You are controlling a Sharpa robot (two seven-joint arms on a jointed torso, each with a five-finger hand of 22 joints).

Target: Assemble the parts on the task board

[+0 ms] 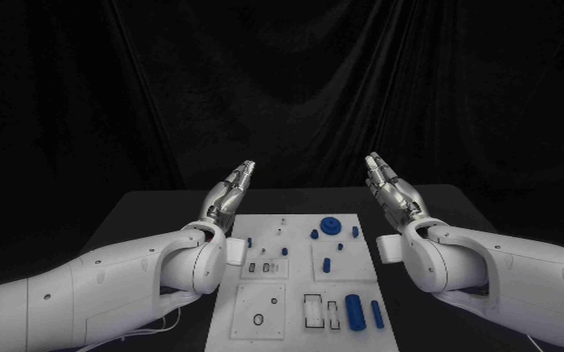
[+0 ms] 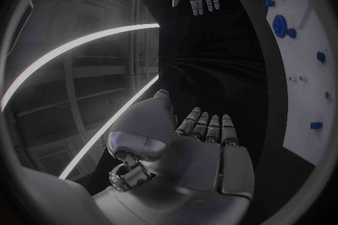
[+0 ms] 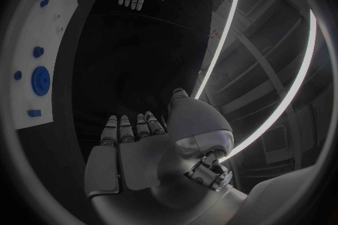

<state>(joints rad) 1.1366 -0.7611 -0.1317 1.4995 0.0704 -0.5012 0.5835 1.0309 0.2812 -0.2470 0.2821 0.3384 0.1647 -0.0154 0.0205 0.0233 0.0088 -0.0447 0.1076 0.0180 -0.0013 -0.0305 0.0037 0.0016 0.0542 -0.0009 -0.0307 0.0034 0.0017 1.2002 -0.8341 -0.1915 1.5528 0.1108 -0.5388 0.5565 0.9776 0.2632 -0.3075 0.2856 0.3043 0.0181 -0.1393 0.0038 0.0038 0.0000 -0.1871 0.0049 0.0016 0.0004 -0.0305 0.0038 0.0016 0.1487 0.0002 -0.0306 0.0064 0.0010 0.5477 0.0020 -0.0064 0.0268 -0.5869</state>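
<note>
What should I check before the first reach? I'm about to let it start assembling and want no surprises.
1. Left hand holds nothing, fingers straight: ok.
2. Right hand holds nothing, fingers straight: ok.
3. Both hands raised above the sides of the white board, touching no parts: ok.
4. Loose parts in view on the board, such as the round blue disc and the long blue cylinder: ok.
5. Board lies flat between the two arms: ok.
6. Which slot each part fits: cannot tell, the holes are too small to read.
</note>
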